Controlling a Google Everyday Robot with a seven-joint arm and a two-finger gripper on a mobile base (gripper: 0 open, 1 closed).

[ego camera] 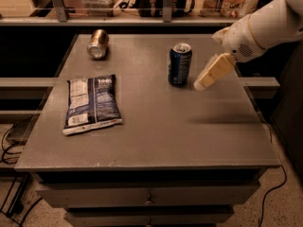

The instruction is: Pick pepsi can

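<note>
**Gripper point(204, 80) beside pepsi can point(180, 64)**

1 snack bag point(92, 104) lies nearer than the can, to its left. Can stands upright on the table point(189, 141). My gripper hovers just right of it; it is open. 1 bronze can point(98, 43) lies farther back, left.

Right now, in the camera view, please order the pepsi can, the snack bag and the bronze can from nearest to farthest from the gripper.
The gripper hovers over the table's right side.
1. pepsi can: upright, just left of it.
2. snack bag: flat, left front.
3. bronze can: on its side, far left corner.
</note>
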